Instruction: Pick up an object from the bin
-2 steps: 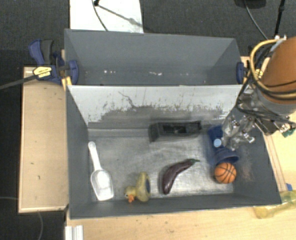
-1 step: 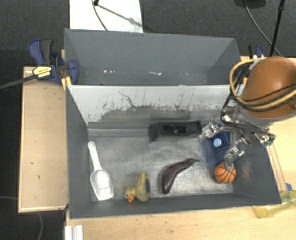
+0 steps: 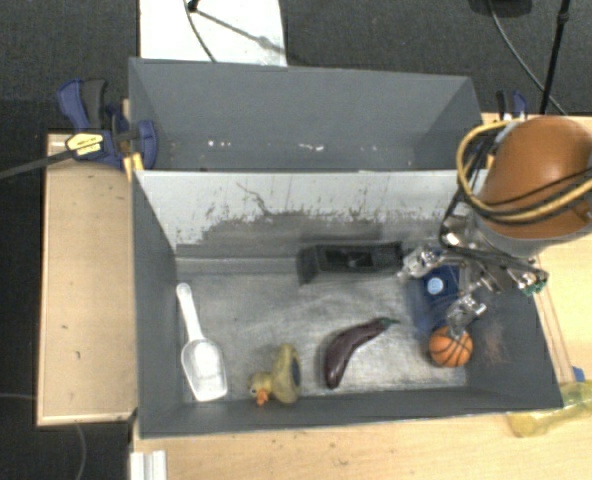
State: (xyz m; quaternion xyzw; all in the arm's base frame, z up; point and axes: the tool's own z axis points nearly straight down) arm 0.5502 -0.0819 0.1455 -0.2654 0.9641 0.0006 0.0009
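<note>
My gripper (image 3: pixel 465 304) hangs low at the right end of the bin, under the arm's orange cover. Just below its tip lies a small orange basketball (image 3: pixel 450 349), on the bin floor near the right wall. A blue object with a round pale-blue spot (image 3: pixel 431 296) sits right beside the gripper on its left, partly hidden by the metal parts. A dark purple eggplant (image 3: pixel 348 349) lies a little further left on the floor.
A black rectangular block (image 3: pixel 348 260) rests against the back wall. A yellow rubber duck (image 3: pixel 277 375) and a white plastic scoop (image 3: pixel 197 353) lie toward the front left. The arm enters over the right rim.
</note>
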